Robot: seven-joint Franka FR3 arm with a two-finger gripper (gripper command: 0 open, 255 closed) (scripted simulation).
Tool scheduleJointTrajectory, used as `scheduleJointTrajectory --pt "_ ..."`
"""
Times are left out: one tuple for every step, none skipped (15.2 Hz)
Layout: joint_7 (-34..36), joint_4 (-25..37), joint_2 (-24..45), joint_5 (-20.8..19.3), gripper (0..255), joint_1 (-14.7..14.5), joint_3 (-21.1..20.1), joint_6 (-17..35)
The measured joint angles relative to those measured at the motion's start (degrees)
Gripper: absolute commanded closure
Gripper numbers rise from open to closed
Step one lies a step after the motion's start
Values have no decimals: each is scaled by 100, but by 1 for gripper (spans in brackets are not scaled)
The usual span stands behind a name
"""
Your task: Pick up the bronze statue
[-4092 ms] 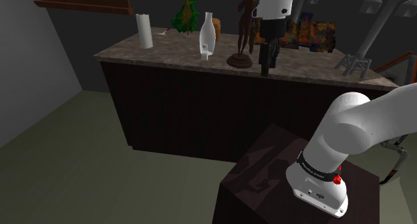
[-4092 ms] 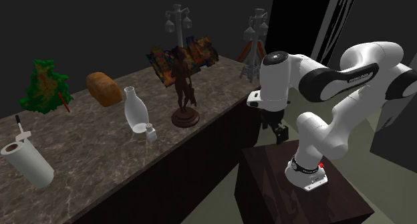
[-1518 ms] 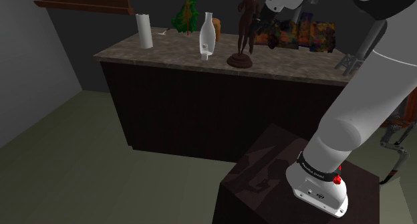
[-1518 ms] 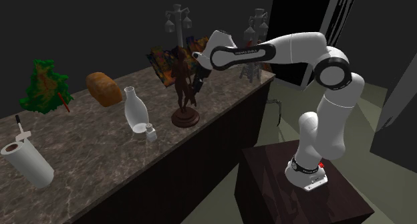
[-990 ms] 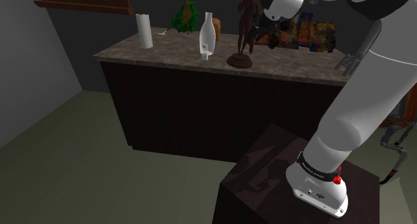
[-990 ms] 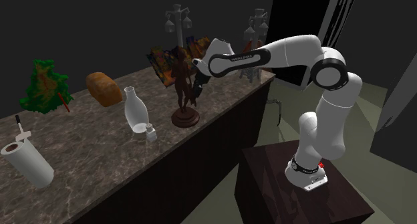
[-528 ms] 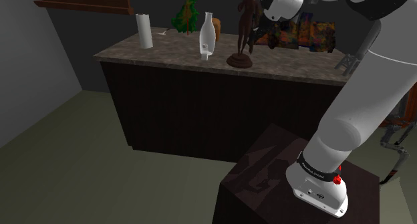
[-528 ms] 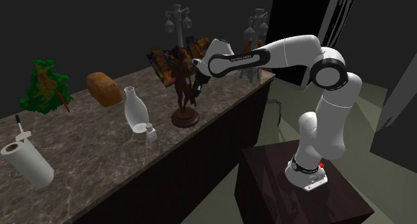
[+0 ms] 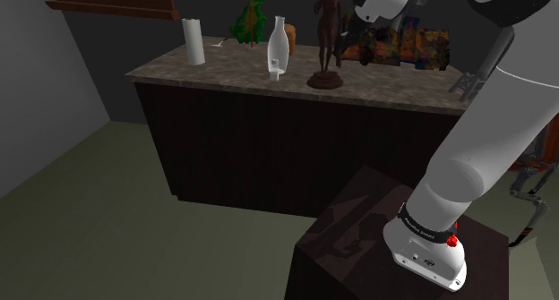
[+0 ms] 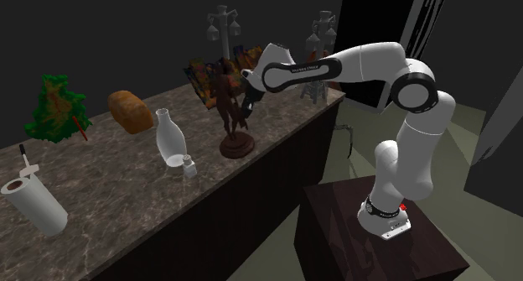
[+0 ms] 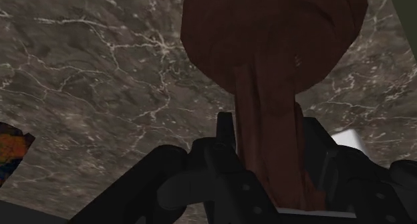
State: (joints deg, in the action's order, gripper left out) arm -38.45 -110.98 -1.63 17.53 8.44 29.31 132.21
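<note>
Brown statue (image 9: pixel 326 30) stands upright over the counter (image 9: pixel 224 70), near its front edge, about midway along. Gripper (image 10: pixel 244 111) is clamped on the figure's lower body from the stand's side, fingers (image 11: pixel 226 130) pressed against it. Long axis vertical, round base below the hand. Base touching counter or clear: cannot tell. Judgement: lift straight up, along that axis.

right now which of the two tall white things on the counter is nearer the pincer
The white bottle, next to the brown statue the pincer clasps; the paper towel roll stands much farther off.
</note>
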Motion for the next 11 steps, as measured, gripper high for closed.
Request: scheduleJointTrajectory --pt "15 99 19 -6 255 6 7 -85" --pt "51 141 -4 -39 255 4 3 -144" --pt "93 194 -17 -68 255 -1 -5 -202" --pt "123 275 -22 -92 255 1 -4 -284" --pt "154 319 -48 -123 255 1 -6 -346" --pt "187 383 -63 -150 255 1 -8 -419" --pt "224 443 -79 -178 255 -1 -13 -487" --pt "248 536 -73 -191 255 1 -11 -574" --pt "263 595 -77 -203 255 4 -8 -635" --pt "264 679 -65 -202 255 12 1 -711" --pt "288 732 -69 -216 255 11 0 -763"
